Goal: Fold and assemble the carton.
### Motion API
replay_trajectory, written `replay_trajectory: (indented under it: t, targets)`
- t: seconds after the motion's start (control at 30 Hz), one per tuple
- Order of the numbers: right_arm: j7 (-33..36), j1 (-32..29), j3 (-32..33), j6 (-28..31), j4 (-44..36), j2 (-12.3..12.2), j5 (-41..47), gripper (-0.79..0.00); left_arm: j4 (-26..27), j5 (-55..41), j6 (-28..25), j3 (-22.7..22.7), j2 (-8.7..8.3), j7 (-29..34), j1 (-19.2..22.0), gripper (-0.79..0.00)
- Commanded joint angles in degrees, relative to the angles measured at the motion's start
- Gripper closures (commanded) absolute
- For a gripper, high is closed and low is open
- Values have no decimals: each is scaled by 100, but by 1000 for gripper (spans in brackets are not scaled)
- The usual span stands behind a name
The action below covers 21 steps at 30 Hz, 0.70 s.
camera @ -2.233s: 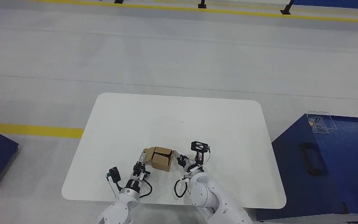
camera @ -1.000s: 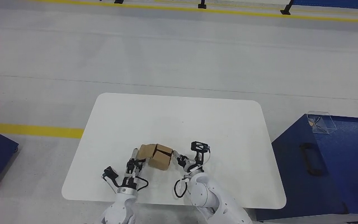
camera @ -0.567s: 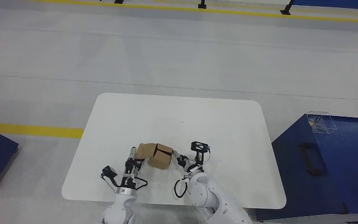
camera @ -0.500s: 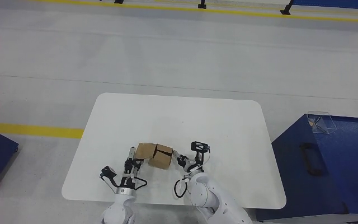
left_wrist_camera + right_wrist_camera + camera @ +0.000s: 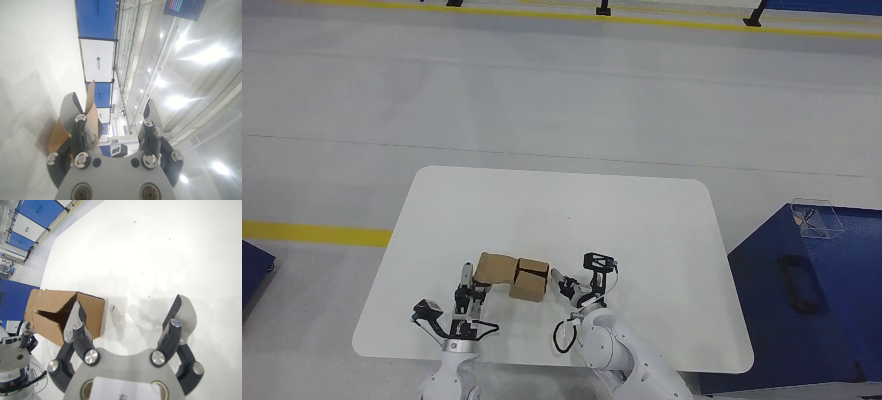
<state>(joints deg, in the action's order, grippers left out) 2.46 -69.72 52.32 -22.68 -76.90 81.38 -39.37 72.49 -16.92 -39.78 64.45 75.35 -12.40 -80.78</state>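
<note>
The brown carton [image 5: 527,279] stands upright near the front edge of the white surface [image 5: 642,215], between the two arms. One end is open, showing the dark inside in the right wrist view, and a flap [image 5: 492,266] sticks out from it toward the left arm.

The left end effector [image 5: 472,286] sits at that flap with its jaws part open. In the left wrist view the cardboard edge stands between the fingers, close against one finger [image 5: 72,100], and nothing is pinched.

The right end effector [image 5: 560,283] is just beside the carton's other side, spread wide and gripping nothing. One of its fingers [image 5: 77,311] shows in front of the carton's open end.
</note>
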Motion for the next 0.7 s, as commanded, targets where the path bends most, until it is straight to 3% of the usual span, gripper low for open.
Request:
replay_trajectory:
  t: [0.0, 0.37, 0.67]
  targets:
    - [0, 0, 0, 0, 0, 0, 0, -785, 63, 53, -17, 20, 12, -5, -48, -594]
    - [0, 0, 0, 0, 0, 0, 0, -785, 570, 601, 33, 92, 62, -2, -287, -656]
    - [0, 0, 0, 0, 0, 0, 0, -785, 949, 1378, 907, -37, 103, 216, -217, -711]
